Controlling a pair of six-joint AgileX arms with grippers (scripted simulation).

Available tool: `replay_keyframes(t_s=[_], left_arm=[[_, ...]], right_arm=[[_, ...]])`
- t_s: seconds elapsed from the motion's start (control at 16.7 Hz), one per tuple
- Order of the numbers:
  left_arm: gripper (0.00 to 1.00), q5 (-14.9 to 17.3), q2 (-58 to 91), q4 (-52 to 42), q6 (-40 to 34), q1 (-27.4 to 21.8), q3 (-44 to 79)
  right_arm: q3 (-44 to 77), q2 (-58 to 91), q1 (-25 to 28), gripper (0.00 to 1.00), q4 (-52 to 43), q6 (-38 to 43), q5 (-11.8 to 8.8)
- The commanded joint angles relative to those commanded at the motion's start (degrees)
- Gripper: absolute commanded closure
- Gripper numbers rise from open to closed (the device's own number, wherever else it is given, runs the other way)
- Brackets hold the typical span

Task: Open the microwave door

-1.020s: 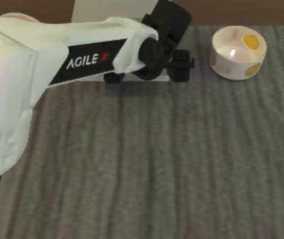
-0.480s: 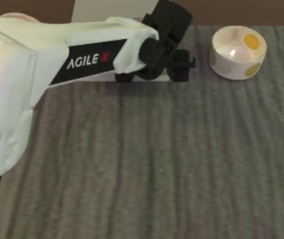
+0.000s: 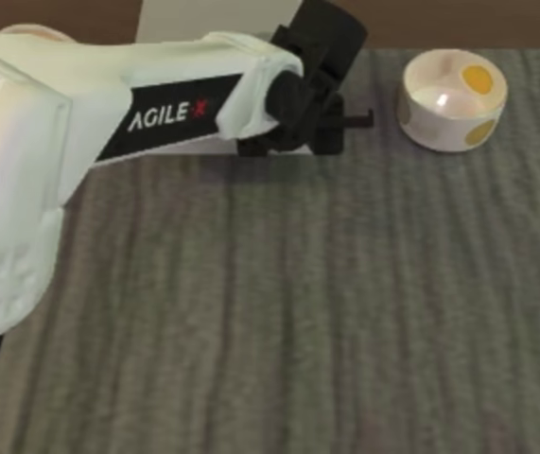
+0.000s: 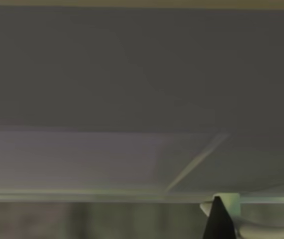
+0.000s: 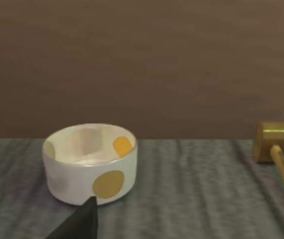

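Since a second ago the left gripper [image 3: 350,120] has been closing at the microwave's front: its dark finger blocks have slid toward each other, baring the end of a thin bar pointing toward the top view's right, while the white arm itself sits where it was. Whether its fingers are pressed together yet cannot be told.

Nearest the overhead camera lies the bare grey tablecloth [image 3: 298,312]. Farther back, the left arm reaches across from the left edge to the microwave [image 3: 213,17], which stands at the far middle-left of the table and is mostly hidden under the arm. In the left wrist view the microwave door [image 4: 132,74] fills almost the whole picture as a flat grey window with a pale lower frame, and one dark fingertip [image 4: 217,221] pokes up just before that frame.

To the right of the gripper, apart from it, sits a white bowl with yellow dots [image 3: 452,99]. The right wrist view shows a wooden mallet [image 5: 276,149] near the bowl. The right arm stays parked off the table's right side.
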Motion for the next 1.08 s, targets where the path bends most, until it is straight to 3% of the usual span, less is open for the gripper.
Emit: replay_keyframes(t_s=[0.3,0.42,1.08], left_arm=[[1.00,0.0,0.0,0.0,0.0,0.0,0.0],[1.00,0.7,-1.6,-0.3,-0.2,-2.2,-3.1],[1.00,-1.2,-5.1,2.6,-1.8,-2.0,-8.4]], right_arm=[[0.0,0.0,0.0,0.00,0.0,0.0,0.0],[0.0,0.0,0.0,0.00,0.0,0.0,0.0],[0.0,0.0,0.0,0.00,0.0,0.0,0.0]])
